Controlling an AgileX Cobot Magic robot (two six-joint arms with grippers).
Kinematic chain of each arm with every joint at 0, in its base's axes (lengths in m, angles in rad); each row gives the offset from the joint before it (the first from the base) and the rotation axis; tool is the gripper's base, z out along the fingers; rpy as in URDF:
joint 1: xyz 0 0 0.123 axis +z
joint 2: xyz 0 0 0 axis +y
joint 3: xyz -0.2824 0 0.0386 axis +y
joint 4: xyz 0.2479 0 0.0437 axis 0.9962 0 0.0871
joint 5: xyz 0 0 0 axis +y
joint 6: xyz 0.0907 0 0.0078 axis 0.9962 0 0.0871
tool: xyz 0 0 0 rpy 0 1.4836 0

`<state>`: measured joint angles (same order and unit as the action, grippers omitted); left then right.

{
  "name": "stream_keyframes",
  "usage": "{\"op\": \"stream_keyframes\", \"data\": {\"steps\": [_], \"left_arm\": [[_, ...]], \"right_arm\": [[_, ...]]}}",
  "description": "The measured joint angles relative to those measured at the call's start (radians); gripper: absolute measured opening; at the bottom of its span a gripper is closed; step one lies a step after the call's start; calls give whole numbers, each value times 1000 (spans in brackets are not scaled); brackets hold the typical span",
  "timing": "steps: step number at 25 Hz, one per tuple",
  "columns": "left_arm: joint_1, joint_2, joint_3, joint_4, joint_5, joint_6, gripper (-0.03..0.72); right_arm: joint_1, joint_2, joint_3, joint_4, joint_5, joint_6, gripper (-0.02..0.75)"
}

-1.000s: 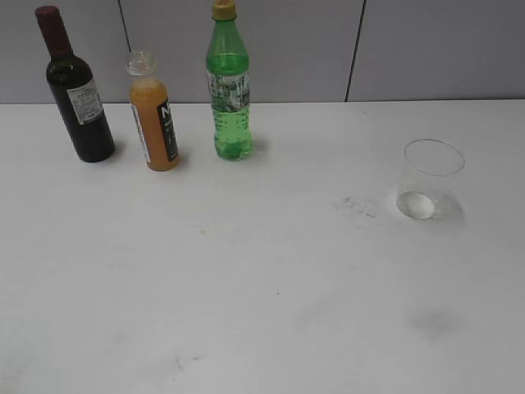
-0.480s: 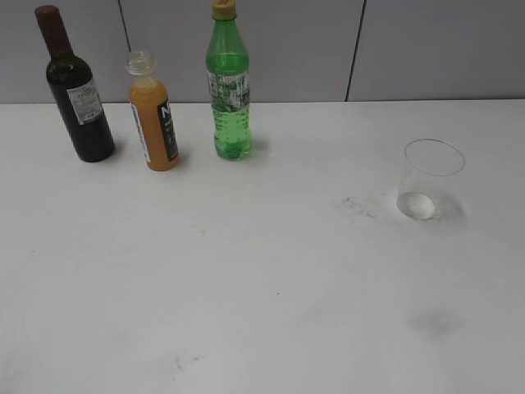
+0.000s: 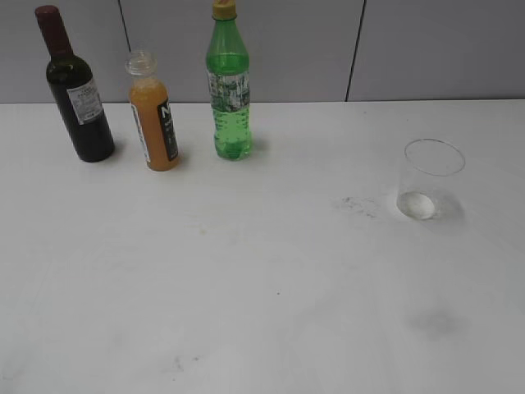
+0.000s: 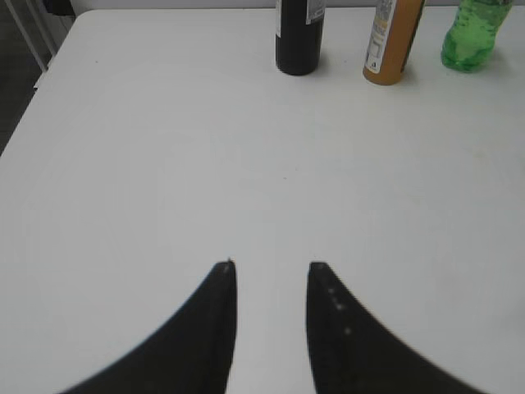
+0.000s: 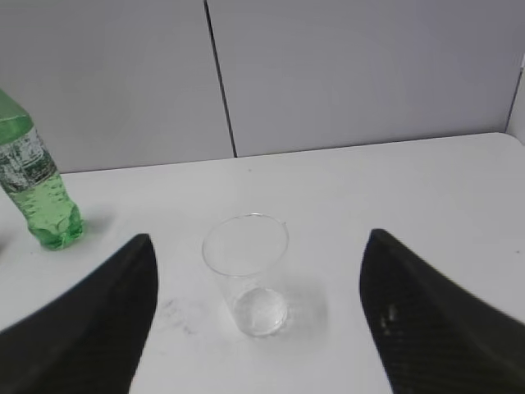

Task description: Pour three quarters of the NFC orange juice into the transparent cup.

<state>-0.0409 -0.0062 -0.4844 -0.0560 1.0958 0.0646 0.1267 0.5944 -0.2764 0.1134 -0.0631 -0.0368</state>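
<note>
**Status: Pour Not Started**

The NFC orange juice (image 3: 154, 115) stands upright and uncapped at the counter (image 3: 262, 271) rear, between the wine bottle (image 3: 75, 90) and green bottle (image 3: 229, 86). The transparent cup (image 3: 428, 179) stands empty, well apart to the right. Left hand (image 4: 271, 271): slightly open, holding nothing. Right hand (image 5: 258, 246): wide open, empty, facing the cup. Grasping and pouring remain.

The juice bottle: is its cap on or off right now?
Off. The NFC orange juice stands upright with a bare, clear neck and no cap on top; the green bottle beside it keeps its yellow cap.
</note>
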Motion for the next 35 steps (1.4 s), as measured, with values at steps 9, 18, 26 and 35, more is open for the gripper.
{"op": "stream_keyframes", "data": {"steps": [9, 18, 26, 35], "left_arm": [[0, 0, 0, 0, 0, 0, 238], [0, 0, 0, 0, 0, 0, 238], [0, 0, 0, 0, 0, 0, 238], [0, 0, 0, 0, 0, 0, 238]], "right_arm": [[1, 238, 45, -87, -260, 10, 589], [1, 565, 45, -354, -608, 166, 589], [1, 799, 43, -352, -764, 152, 593], [1, 950, 47, -332, -868, 145, 677]]}}
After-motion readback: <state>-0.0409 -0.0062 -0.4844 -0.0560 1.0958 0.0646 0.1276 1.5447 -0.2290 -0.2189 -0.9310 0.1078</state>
